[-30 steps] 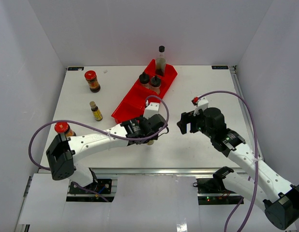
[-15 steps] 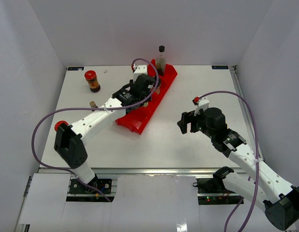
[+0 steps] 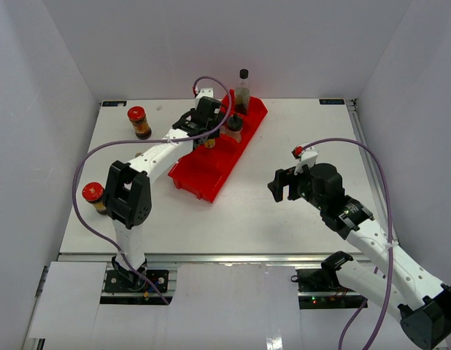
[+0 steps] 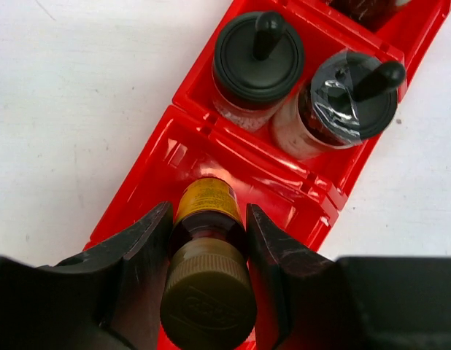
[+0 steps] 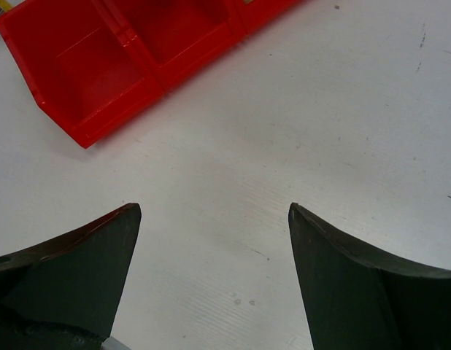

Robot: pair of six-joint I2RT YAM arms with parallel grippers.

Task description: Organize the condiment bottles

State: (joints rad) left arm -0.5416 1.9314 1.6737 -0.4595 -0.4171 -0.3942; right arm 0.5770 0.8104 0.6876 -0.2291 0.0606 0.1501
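Red plastic fills most of what we see from the left wrist: the tray runs away from the camera, and the left gripper is clamped on a slim yellow-labelled bottle. One finger sits on each side of its neck, with the olive cap nearest the lens. The bottle hangs upright over the tray compartment just nearer than the one holding a black-capped shaker and a second shaker, which stand side by side. Whether the bottle's base touches the tray floor we cannot tell.

From the top view, the tall clear bottle stands in the tray's far end compartment, beyond the shakers. A red-lidded jar stands on the table, well to the left of the tray's far half. A second jar sits well to the left of the tray's near end, just beside the left arm.

The right gripper hovers to the right of the tray's near end — its fingers are spread wide apart over bare table, holding nothing.
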